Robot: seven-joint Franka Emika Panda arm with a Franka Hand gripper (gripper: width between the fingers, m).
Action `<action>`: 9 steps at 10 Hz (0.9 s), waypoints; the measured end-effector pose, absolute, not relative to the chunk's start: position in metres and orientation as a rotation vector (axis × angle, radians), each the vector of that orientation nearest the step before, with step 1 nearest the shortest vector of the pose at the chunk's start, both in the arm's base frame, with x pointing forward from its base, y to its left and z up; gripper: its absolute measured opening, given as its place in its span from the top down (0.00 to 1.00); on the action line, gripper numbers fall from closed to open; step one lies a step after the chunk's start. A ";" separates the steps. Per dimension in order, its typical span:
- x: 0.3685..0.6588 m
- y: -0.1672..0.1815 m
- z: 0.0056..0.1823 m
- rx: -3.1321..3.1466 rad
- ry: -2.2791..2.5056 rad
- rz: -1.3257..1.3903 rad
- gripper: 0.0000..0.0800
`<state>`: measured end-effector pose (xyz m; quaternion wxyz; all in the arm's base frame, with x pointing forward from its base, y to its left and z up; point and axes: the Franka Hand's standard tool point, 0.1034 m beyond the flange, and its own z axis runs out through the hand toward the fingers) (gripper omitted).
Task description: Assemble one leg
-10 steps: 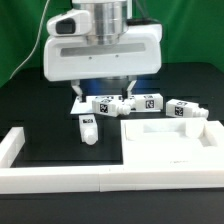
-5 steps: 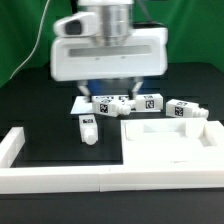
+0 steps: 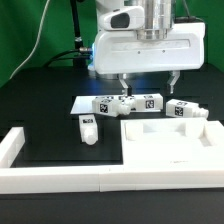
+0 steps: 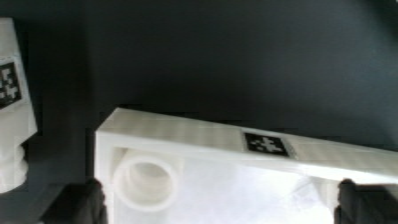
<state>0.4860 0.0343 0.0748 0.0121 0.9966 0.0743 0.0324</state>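
Black table (image 3: 40,108), green curtain (image 3: 14,40) behind: the Panda arm's gripper (image 3: 149,90) now hangs over the large rimmed panel. In the past second it has slid from the exterior view's left toward its right. Its jaws stand wide apart and hold nothing.

Behind the panel below the fingertips lies one leg (image 3: 146,101), on its side with its tag up. A second leg (image 3: 104,104) lies just beside it on the exterior view's left, and a third leg (image 3: 186,110) near it on the right. A fourth leg (image 3: 88,128) sits apart, nearer the camera, by the corner of the large rimmed panel (image 3: 165,140). White border rails (image 3: 60,180) fence the front of the scene.

In the wrist view the panel (image 4: 249,150) fills much of the frame, its tag and the round socket in its corner plain. The two dark fingers (image 4: 80,203) flank its corner, not touching as far as can be seen.

None of the legs has moved. The sideways shift reads as a fresh line-up, with the gripper now over the panel. The task seems to be at the approach stage: descending and closing on the leg are not yet done, and no leg is fitted to the panel.
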 end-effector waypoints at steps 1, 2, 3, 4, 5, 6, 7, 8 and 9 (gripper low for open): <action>0.486 0.035 0.075 3.107 0.233 0.101 0.19; 0.486 0.038 0.075 3.100 0.286 0.103 0.19; 0.483 0.054 0.074 3.076 0.468 0.112 0.19; 0.478 0.075 0.074 3.060 0.570 0.125 0.19; 0.473 0.093 0.073 3.047 0.661 0.120 0.19; 0.470 0.097 0.071 3.039 0.713 0.105 0.19; 0.471 0.096 0.071 3.041 0.706 0.104 0.19; 0.470 0.097 0.071 3.041 0.706 0.104 0.19; 0.470 0.096 0.071 3.041 0.706 0.104 0.19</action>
